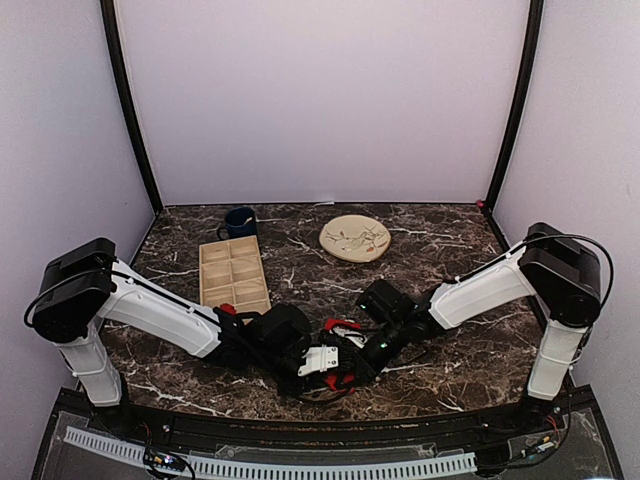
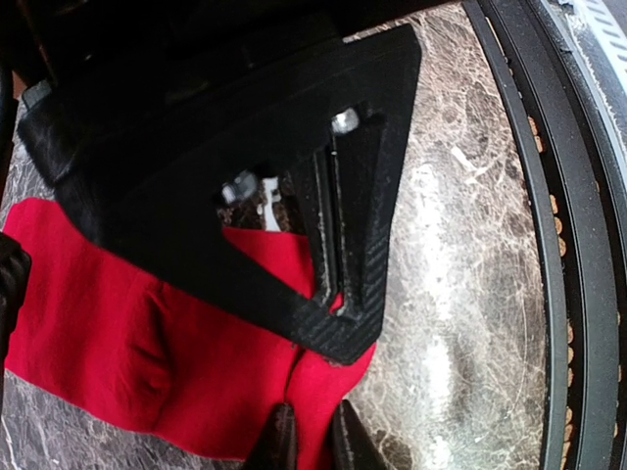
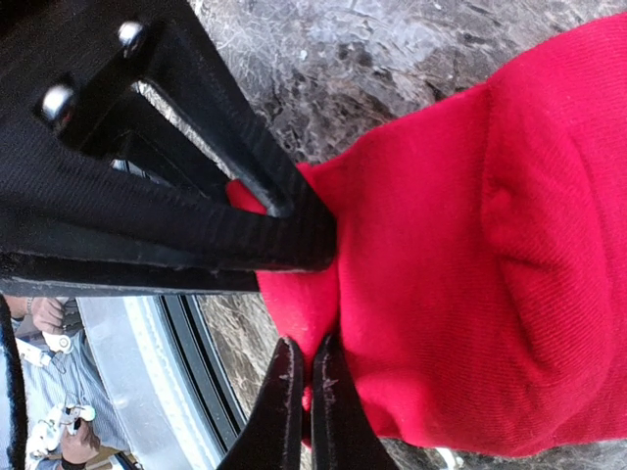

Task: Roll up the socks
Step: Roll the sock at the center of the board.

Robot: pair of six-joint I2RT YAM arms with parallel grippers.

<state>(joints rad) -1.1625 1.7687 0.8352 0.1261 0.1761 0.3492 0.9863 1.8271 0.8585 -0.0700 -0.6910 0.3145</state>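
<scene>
So the socks [image 2: 118, 323] are bunched on the marble table [image 1: 450, 290] well nearer the robot than the beige plate [image 1: 355, 238], a bit left of the plate in the overhead shot. Both arms are piled on top of them there, so from above you only get scraps of red. The left gripper [image 2: 312, 431] has its fingers drawn narrow with a fold of red fabric nipped between them. The right gripper [image 3: 306, 392] is basically closed, and it looks like it's pinching a thin bit of the sock edge right at the tips. Neither arm is nearer, they're both on the fabric almost touching, since the right one's black finger fills the left wrist view. What matters imo is that the bulk of the red spreads away to one side of the left fingers. I'd guess that's the long axis, so the roll should head that way. Can't tell if it's one sock or both stacked.
</scene>
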